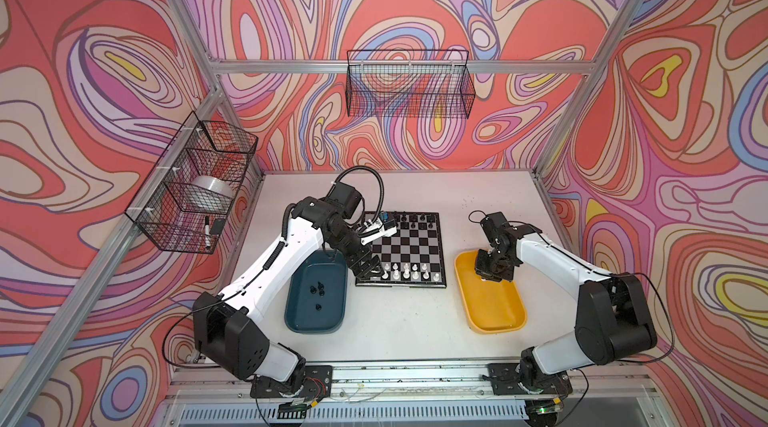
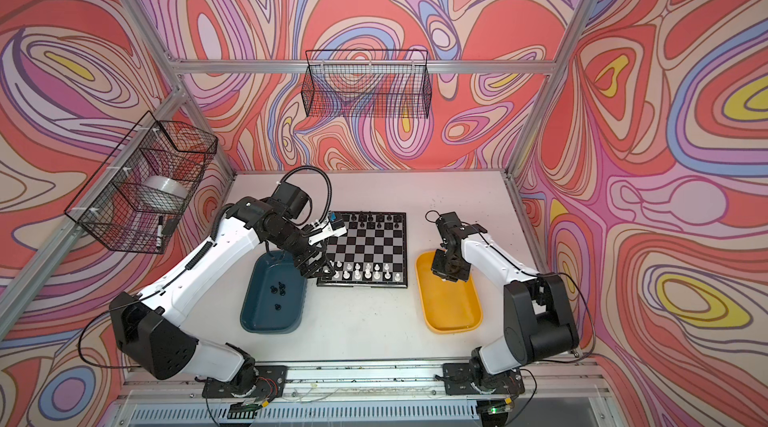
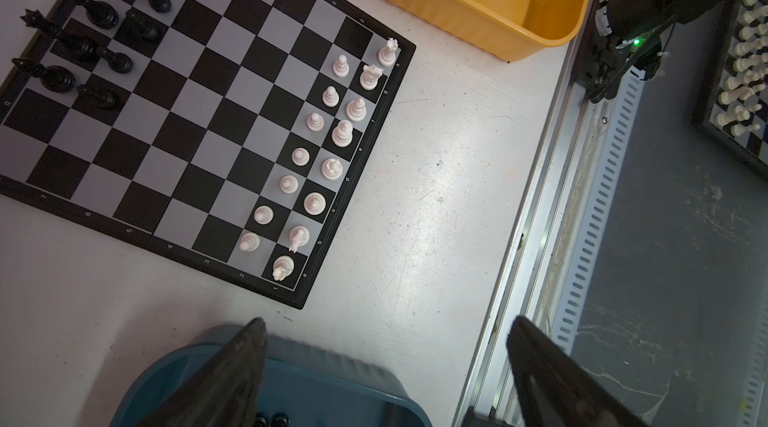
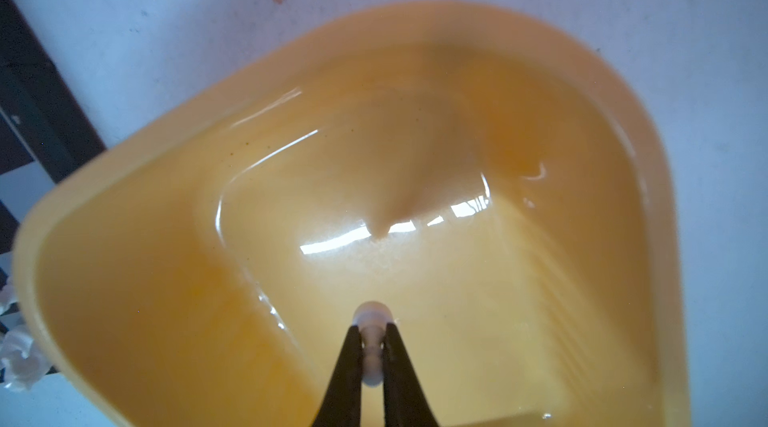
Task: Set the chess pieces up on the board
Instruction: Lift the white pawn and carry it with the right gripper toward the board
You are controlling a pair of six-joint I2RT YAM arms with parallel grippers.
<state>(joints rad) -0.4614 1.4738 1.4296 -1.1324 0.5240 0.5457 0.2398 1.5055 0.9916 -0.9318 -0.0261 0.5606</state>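
- A teal tray (image 1: 328,312) lies on the white counter (image 1: 399,321), left of centre.
- A yellow tray (image 1: 494,308) lies to the right, well apart from the teal one.
- A black wire basket (image 1: 409,84) hangs on the far wall.
- A second wire basket (image 1: 174,213) on the left wall holds a tape roll (image 1: 210,192) and a marker (image 1: 206,231).
- The patterned walls (image 1: 685,155) swirl red, pink and lilac.

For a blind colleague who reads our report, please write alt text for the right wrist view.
The right gripper is shut on a small white chess piece, held over the yellow tray, which shows no other pieces. Beside the tray, a dark edge of the board and a few white pieces are just visible.
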